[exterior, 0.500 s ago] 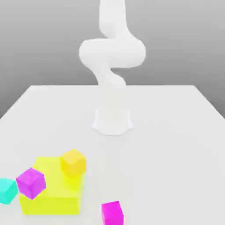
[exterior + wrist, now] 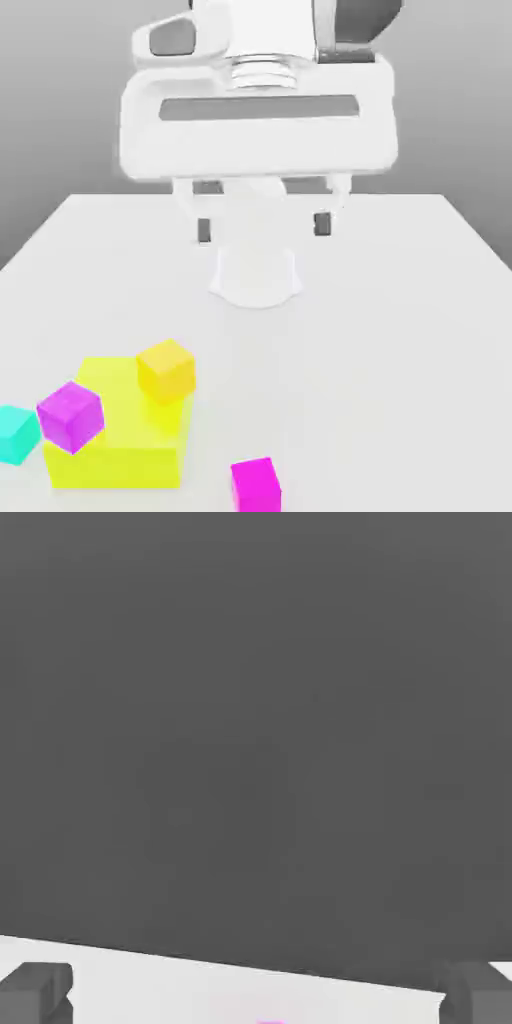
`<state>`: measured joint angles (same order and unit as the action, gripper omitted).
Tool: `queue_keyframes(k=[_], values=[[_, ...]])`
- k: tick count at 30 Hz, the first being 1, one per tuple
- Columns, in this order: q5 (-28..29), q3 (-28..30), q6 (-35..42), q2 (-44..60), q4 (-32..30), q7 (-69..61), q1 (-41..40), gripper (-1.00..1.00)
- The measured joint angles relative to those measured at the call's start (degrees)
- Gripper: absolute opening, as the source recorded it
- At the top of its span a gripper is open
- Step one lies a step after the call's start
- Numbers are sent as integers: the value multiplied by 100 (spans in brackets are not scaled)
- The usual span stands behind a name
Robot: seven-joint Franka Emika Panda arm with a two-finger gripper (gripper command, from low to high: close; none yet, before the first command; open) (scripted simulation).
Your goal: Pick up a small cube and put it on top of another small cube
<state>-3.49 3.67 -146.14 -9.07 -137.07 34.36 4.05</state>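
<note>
Currently, the white two-finger gripper [image 2: 262,226], fingers spread wide, hangs well above the small hot-pink magenta cube [image 2: 256,485] on the table.

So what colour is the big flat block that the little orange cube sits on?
Bright yellow; the big flat block shows best in the exterior view.

Matt, smooth white on the desk [image 2: 400,330]; flat, plastic-looking colour on the small cube [image 2: 256,484] and yellow block [image 2: 120,450] (no gloss); gripper [image 2: 262,226] matt white, dark pads.

Even diffuse light, faint soft shadows, slight blur.
</note>
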Motion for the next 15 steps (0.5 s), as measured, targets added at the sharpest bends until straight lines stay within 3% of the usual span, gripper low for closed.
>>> queue_keyframes(k=[15], values=[[15,-75,-1501,3101,-213,-592,-68,0]])
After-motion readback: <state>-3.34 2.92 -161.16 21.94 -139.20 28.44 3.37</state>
